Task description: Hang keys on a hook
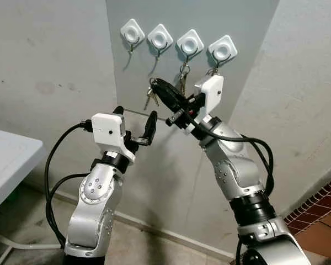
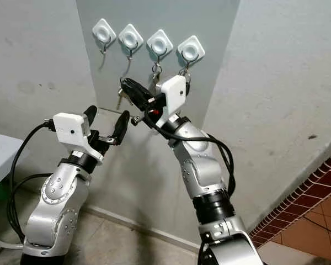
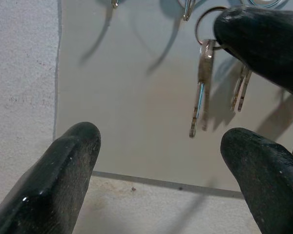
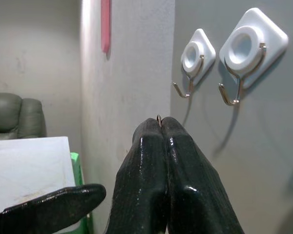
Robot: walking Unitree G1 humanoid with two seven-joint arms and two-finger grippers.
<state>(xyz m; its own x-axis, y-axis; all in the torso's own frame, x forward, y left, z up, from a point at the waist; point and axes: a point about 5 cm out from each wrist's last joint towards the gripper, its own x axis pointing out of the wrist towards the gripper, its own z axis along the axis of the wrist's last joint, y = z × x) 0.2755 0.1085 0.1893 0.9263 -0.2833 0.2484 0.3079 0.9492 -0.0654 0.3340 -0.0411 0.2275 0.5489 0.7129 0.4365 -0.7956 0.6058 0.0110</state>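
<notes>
Right wrist view is showing the right gripper (image 4: 160, 127) with its jaws clenched on the ring of the keys (image 1: 150, 97), a sliver of ring peeking between the fingertips, so the bunch is dangling free beneath for hooking. Those keys are hanging just below the second hook (image 1: 160, 38) of 4 on the grey panel (image 1: 254, 22); another bunch (image 1: 183, 77) is occupying the third hook. The left gripper (image 1: 135, 126) is waiting lower, jaws released, probably spare. No readable writing is appearing anywhere.

A silver bunch of keys (image 1: 150, 96) dangled from its ring, pinched between the right gripper's (image 1: 161, 87) closed fingertips, below the hooks (image 1: 160, 40).
</notes>
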